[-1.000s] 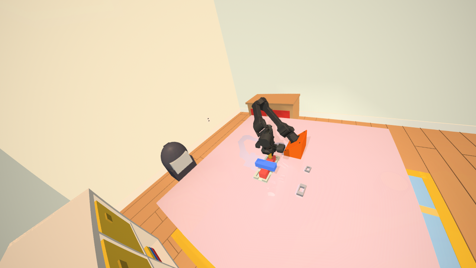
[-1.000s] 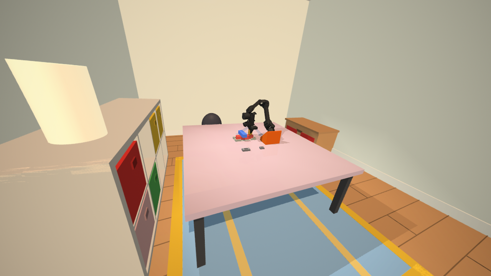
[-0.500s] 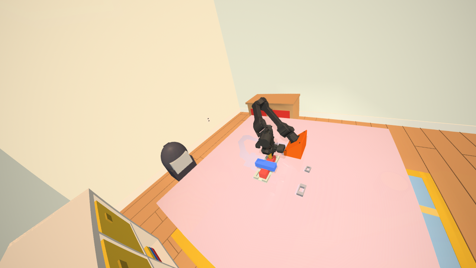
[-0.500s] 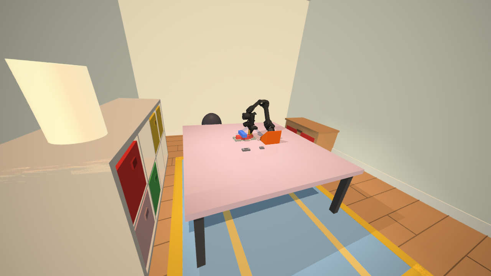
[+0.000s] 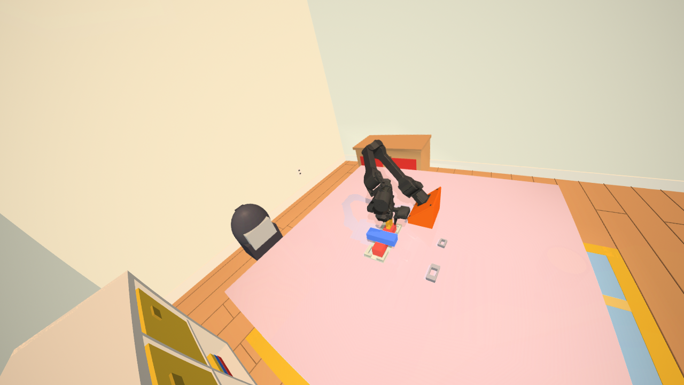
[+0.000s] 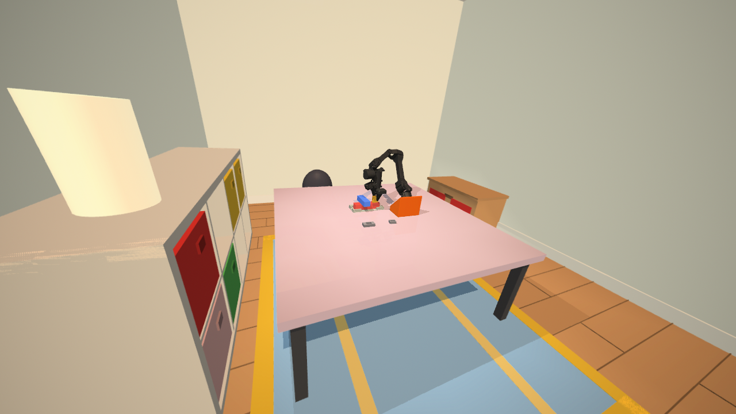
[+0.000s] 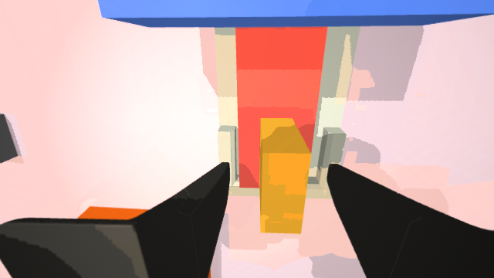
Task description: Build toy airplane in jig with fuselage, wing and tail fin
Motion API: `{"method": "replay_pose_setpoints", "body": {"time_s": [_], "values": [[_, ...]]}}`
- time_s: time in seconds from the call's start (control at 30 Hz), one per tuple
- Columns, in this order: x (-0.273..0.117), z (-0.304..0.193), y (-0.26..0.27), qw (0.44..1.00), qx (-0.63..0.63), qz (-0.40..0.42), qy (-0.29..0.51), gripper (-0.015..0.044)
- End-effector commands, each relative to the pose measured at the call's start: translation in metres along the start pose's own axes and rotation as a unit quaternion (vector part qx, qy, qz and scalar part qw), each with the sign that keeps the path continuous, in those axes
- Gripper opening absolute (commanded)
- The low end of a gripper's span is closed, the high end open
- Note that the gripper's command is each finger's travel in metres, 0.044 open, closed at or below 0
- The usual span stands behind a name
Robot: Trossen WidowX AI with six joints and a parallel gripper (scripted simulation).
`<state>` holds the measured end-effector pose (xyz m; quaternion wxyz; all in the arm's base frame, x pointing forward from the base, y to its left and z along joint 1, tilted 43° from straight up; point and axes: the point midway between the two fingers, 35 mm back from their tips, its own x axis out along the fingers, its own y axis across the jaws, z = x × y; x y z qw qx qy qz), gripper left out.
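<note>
We had the yellow tail fin (image 5: 389,224) (image 6: 374,199) (image 7: 285,189) upright at the tail end of the red fuselage (image 5: 378,249) (image 6: 377,204) (image 7: 279,86), blue wing (image 5: 381,237) (image 6: 363,200) (image 7: 270,8) across its top, fuselage in the cradle (image 5: 376,259) (image 6: 353,209) (image 7: 228,69). Pincer (image 5: 391,223) (image 6: 377,199) (image 7: 278,171): 2 fingers apart, either side of the fin, gripping nothing. Step, we judged: fin release; 3 parts looked placed. Next: back straight off without brushing the fin. Both tabs hidden; full seating unconfirmed. Wrist view cut off the wing; exterior too small for gaps.
</note>
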<state>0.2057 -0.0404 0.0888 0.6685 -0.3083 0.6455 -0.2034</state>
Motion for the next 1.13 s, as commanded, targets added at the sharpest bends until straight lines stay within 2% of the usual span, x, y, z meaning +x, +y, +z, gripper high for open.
{"method": "replay_pose_setpoints", "body": {"time_s": [0.0,0.13,0.2,1.1], "values": [[-0.028,0.006,0.002,1.0,0.001,0.005,-0.006,0.026],[-0.079,0.002,0.002,1.0,-0.001,0.002,-0.005,0.026],[-0.088,0.001,0.001,1.0,-0.001,0.001,-0.005,0.026],[-0.088,0.003,0.002,1.0,-0.001,0.001,-0.005,0.026]]}}
